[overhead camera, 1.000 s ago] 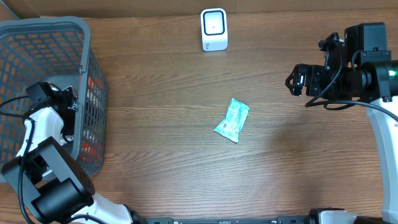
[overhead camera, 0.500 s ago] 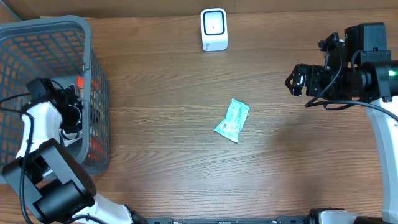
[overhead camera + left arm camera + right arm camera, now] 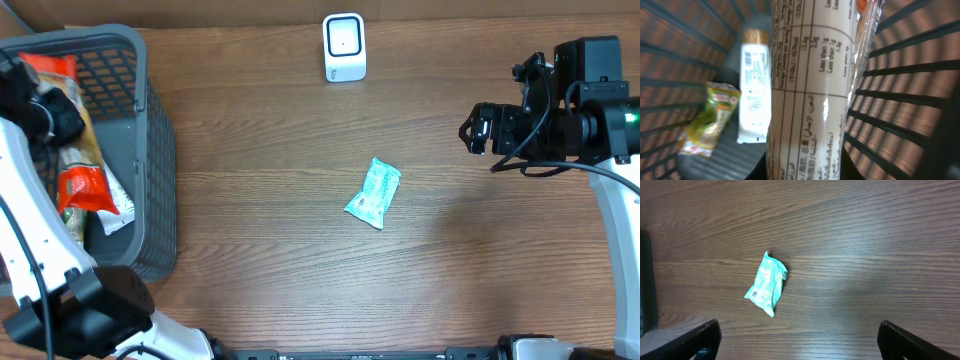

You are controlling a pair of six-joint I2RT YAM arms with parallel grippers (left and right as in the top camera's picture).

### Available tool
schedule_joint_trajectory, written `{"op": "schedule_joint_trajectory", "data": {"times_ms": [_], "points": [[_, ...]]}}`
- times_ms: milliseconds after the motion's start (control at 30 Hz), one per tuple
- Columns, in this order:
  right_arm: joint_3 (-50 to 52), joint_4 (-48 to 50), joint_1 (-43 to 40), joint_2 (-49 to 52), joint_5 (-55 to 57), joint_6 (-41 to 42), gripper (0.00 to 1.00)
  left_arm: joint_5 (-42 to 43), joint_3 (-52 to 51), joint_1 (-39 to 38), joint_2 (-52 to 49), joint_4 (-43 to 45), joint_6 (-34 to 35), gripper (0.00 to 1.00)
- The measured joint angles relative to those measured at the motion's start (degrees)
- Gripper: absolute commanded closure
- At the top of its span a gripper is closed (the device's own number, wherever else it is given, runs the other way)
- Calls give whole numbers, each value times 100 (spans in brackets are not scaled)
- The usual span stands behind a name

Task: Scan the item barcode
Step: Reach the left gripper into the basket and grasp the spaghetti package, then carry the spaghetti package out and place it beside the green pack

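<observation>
My left fingers [image 3: 42, 108] are closed on a snack packet [image 3: 78, 165], an orange and red one. It hangs from them above the grey basket [image 3: 158, 200] at the left end of the worktop [image 3: 300, 270]. From overhead my own arm covers part of the packet, so I cannot make out exactly where the pads bite. In my left wrist view only the dark fingertips show, at the bottom on either side of the packet. The packet [image 3: 810, 90] fills the middle there, cut off top and bottom, showing a blurred table of small print. I cannot tell whether a barcode sits on that face. Past it, on the basket floor, lie a white packet with a gold top [image 3: 755, 95] and a green and yellow one [image 3: 709, 119].

My right fingers [image 3: 478, 128] stand wide apart with nothing between them, out over the right of the worktop. Only their tips show in the wrist view. A teal packet [image 3: 767, 283] lies flat mid-worktop, well apart from the white scanner [image 3: 344, 47] at the far edge.
</observation>
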State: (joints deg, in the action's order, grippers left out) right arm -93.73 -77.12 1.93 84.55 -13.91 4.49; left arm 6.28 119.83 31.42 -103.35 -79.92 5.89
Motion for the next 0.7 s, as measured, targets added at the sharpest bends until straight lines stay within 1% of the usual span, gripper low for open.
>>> {"op": "schedule_joint_trajectory", "data": {"times_ms": [133,200,300,333,367,400,467,567,633,700], "points": [[0,9,0,0,-4,-2,0,-9,590,-243,350,-291,20,96],[0,28,0,0,-4,0,0,35,686,-579,610,-374,20,96],[0,37,0,0,-2,0,0,122,741,-1327,903,-640,20,96],[0,37,0,0,-2,0,0,153,741,-1792,962,-748,20,96],[0,33,0,0,-4,0,0,168,741,-1906,968,-772,20,96],[0,33,0,0,-2,0,0,205,723,-2210,970,-787,33,96],[0,35,0,0,-4,-2,0,251,544,-2830,935,-706,157,96],[0,31,0,0,-4,0,0,291,74,-3526,820,-568,472,96],[0,31,0,0,-4,0,0,267,-426,-3919,684,-337,828,96],[0,35,0,0,-4,2,0,234,-1038,-4284,479,81,1200,96]]}}
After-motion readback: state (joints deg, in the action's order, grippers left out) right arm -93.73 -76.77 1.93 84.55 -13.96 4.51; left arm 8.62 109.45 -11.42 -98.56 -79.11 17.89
